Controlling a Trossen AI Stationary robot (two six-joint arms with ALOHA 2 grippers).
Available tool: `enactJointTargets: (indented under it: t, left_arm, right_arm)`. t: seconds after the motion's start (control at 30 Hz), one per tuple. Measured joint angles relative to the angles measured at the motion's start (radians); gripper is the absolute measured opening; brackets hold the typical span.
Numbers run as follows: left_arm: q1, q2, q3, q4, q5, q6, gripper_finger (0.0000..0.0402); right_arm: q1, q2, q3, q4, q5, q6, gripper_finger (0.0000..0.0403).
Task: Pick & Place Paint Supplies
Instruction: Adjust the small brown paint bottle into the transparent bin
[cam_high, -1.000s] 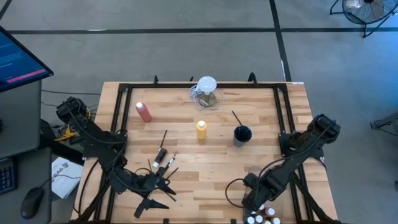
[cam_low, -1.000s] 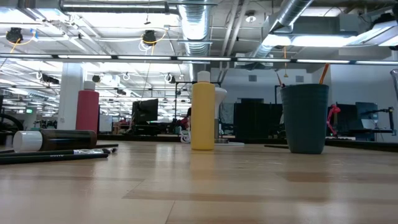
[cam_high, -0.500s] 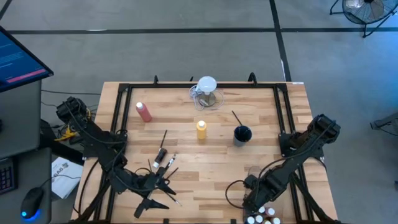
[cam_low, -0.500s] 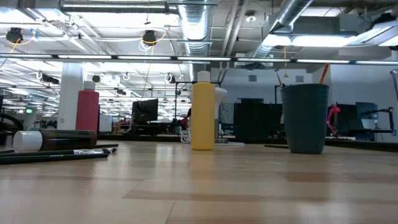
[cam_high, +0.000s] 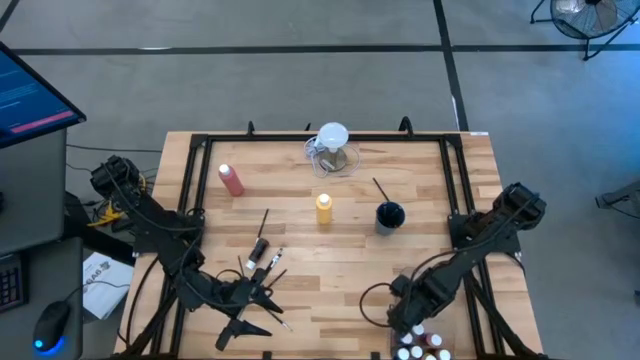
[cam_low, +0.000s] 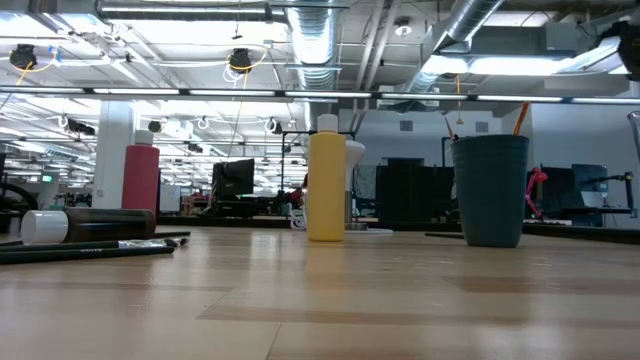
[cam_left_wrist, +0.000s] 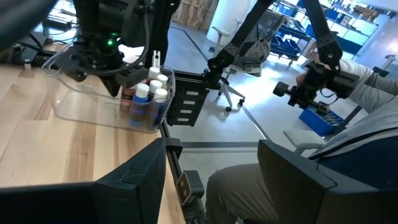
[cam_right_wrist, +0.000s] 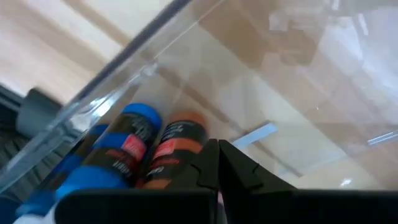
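Note:
Several small white-capped paint bottles (cam_high: 418, 348) stand in a clear box (cam_left_wrist: 81, 99) at the table's near right corner. My right gripper (cam_right_wrist: 217, 163) is shut and points steeply down into that box, just above a blue-capped bottle (cam_right_wrist: 138, 118) and an orange-capped bottle (cam_right_wrist: 184, 121). My left gripper (cam_left_wrist: 211, 171) stands open near the front left with nothing between its fingers. On the table stand a yellow squeeze bottle (cam_high: 324, 208) and a pink-red one (cam_high: 232, 180). A dark bottle (cam_low: 85, 225) and thin brushes (cam_high: 263, 226) lie flat. My right gripper hangs with its shut fingertips (cam_right_wrist: 208, 165) inside the clear box, close over the small bottles. The fingers themselves hide their tips, so I cannot tell whether they touch a bottle or the box.
A dark cup (cam_high: 389, 215) with a brush in it stands right of centre. A small lamp with a white round globe (cam_high: 332, 148) sits at the far middle. A black frame (cam_high: 300, 137) runs along the table's edges. Beyond the near right corner, a person holds controllers (cam_left_wrist: 311, 87).

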Motion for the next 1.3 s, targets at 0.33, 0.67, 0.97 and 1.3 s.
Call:
enactJointTargets:
  t: [0.33, 0.67, 0.97, 1.3]
  left_arm:
    - [0.0, 0.0, 0.0, 0.002, 0.0, 0.0, 0.0214]
    - [0.0, 0.0, 0.0, 0.004, 0.0, 0.0, 0.0214]
    - [0.0, 0.0, 0.0, 0.008, 0.0, 0.001, 0.0214]
    - [0.0, 0.0, 0.0, 0.012, 0.0, 0.008, 0.0214]
  right_arm:
    - [0.006, 0.0, -0.034, 0.1, -0.017, 0.019, 0.0]
    - [0.016, 0.0, -0.034, 0.107, -0.033, 0.03, 0.0]
    - [0.016, 0.0, -0.034, 0.118, -0.055, 0.03, 0.0]
    - [0.016, 0.0, -0.034, 0.114, -0.053, 0.022, 0.0]
